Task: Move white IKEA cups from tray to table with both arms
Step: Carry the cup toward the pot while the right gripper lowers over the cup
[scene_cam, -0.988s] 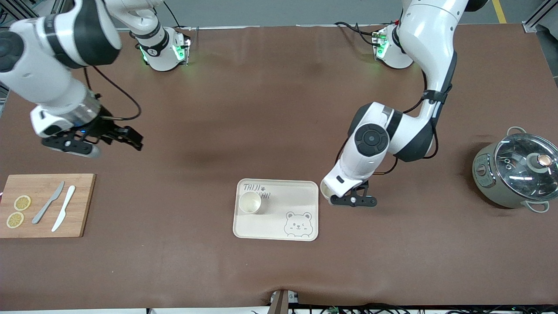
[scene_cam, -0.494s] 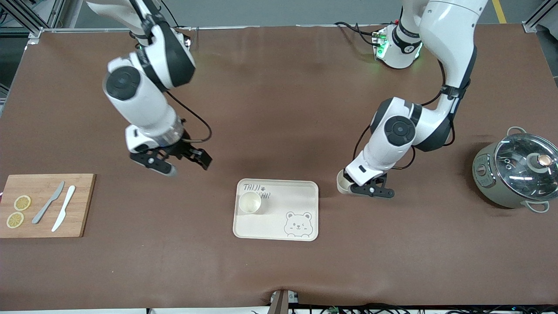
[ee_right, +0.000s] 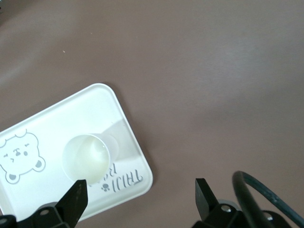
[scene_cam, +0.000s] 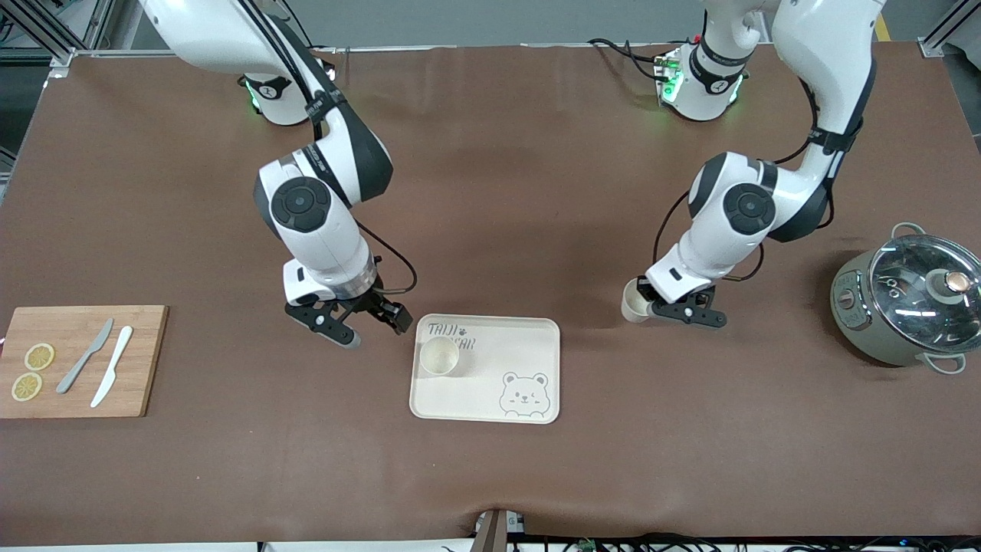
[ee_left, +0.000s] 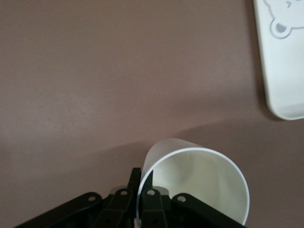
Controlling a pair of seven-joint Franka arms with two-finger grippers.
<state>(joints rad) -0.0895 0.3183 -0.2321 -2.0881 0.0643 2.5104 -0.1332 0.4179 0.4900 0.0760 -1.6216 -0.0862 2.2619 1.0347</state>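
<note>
1. We see a brown table [scene_cam: 490,192] with two arm bases along one long edge. A tray [scene_cam: 529,360] lies near the middle of the edge closest to the front camera, a board [scene_cam: 146,360] lies at the right arm's end, and a pot [scene_cam: 904,310] stands at the left arm's end.
2. The left gripper [scene_cam: 663,307] is clenched on the rim of one cup [scene_cam: 634,300]. It holds this cup over bare table between the tray and the pot, clear of the tray's edge.
3. The right gripper [scene_cam: 366,326] hangs with fingers spread wide, empty, just off the tray's corner at the lettering. The second cup [scene_cam: 439,357] stands upright on the tray at that same corner.
4. Risks, as we judge them: the held cup is pinched through one wall only, so it may tilt or tip if released above the cloth. The right gripper's approach past the raised tray rim could nudge the tray or knock the second cup over.
5. The left wrist view alone shows one finger [ee_left: 156,204] inside the held cup [ee_left: 194,183] and one outside. The right wrist view alone shows the second cup [ee_right: 88,159] lying between the spread fingertips' line of approach. Only the front view shows both arms, the board and the pot.
</note>
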